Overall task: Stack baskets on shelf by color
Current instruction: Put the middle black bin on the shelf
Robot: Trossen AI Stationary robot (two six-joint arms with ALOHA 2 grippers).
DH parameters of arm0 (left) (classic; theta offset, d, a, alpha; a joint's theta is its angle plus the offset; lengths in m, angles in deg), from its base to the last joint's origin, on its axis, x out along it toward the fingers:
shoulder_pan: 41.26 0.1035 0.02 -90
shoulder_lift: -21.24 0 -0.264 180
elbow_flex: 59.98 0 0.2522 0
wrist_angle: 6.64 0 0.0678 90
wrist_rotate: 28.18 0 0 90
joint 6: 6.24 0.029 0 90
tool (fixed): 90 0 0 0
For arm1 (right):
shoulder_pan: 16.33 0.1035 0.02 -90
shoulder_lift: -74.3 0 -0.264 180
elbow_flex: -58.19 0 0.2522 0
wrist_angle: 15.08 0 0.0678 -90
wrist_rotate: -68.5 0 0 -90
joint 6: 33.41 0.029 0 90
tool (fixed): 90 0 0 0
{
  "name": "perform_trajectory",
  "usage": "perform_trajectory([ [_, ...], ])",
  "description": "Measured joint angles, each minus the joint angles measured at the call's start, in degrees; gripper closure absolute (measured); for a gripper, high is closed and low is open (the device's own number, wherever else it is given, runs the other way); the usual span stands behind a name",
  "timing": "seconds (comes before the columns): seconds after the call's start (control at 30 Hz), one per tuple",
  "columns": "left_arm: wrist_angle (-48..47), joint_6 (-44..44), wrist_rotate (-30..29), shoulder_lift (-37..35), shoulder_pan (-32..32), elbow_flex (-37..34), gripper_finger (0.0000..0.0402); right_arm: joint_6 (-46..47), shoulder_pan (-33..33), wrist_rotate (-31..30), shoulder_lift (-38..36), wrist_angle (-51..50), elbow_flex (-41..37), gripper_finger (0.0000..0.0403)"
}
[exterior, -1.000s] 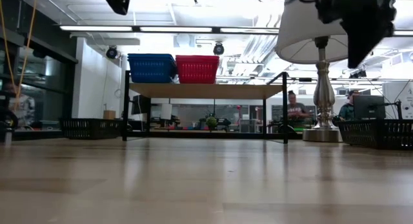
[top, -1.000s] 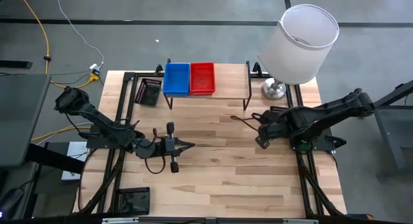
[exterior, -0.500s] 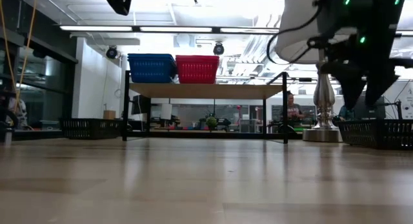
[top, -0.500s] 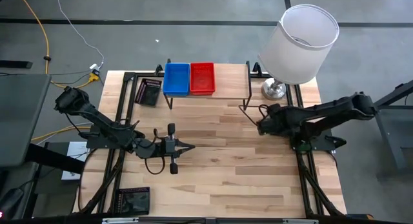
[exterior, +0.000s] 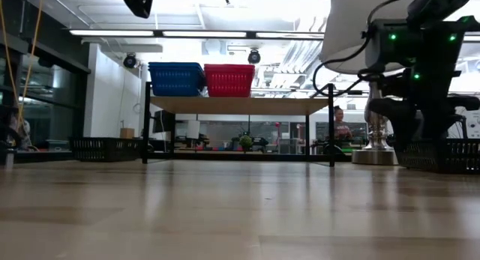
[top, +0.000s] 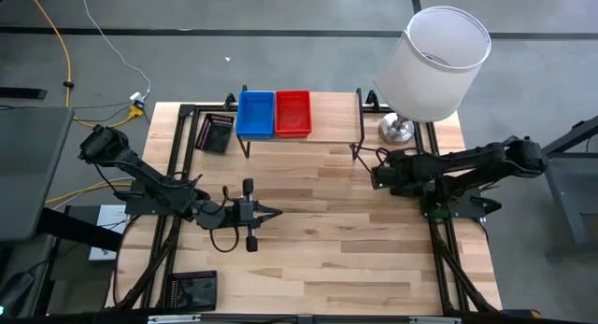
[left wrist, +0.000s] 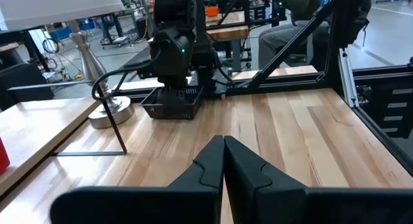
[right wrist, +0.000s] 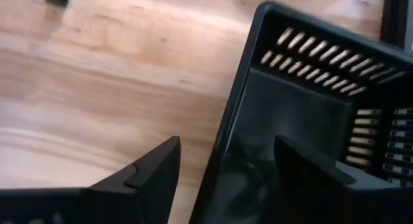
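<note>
A blue basket [top: 255,114] and a red basket [top: 292,113] stand side by side on the shelf [top: 334,107] at the table's far edge. A black basket [right wrist: 310,114] rests on the table by the lamp's foot, also seen in the low view [exterior: 441,153] and the left wrist view [left wrist: 171,105]. My right gripper [right wrist: 226,144] [top: 377,176] is open and low over it. One finger stands outside the basket's near wall [right wrist: 242,101] and one inside. My left gripper [left wrist: 224,141] [top: 273,212] is shut and holds nothing, above the table's left middle.
A tall lamp with a white shade [top: 437,53] stands at the far right corner, close to my right arm. Two more black baskets lie on the left, one beside the shelf [top: 217,133] and one at the near corner [top: 193,289]. People sit in the room beyond the table.
My right gripper has come down from high above the table to the black basket by the lamp and has moved a little toward the far edge. The baskets have stayed in place.
</note>
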Motion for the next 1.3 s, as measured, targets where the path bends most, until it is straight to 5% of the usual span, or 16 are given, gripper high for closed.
perform_trajectory([
  [0.17,-2.32,-0.04,0.02,0.00,0.00,0.00,0.0401,-0.50,-0.20,-1.65,0.00,0.12,0.00,0.0227],
  [0.47,-2.99,-0.03,0.02,0.00,0.00,0.00,0.0401,-3.15,-0.13,-0.20,-0.02,0.59,0.12,0.0393],
  [0.8,-3.67,2.03,-0.05,-1.20,-2.73,0.00,0.0401,-9.13,7.06,10.36,-0.05,-8.39,11.58,0.0398],
  [0.93,-3.67,3.02,-1.69,-2.33,-4.36,0.00,0.0401,-11.22,13.06,21.14,-0.07,-7.25,18.03,0.0400],
  [1.03,-3.87,3.88,-2.94,-2.89,-5.27,0.00,0.0401,-12.73,18.42,23.26,-0.07,-1.14,22.03,0.0401],
  [1.13,-3.71,4.09,-4.58,-3.08,-5.92,0.02,0.0401,-11.72,22.65,15.67,-0.04,6.28,25.87,0.0401],
  [1.3,-3.74,4.96,-6.57,-3.04,-6.34,0.02,0.0401,-12.71,24.97,-7.40,-0.04,12.19,32.91,0.0402],
])
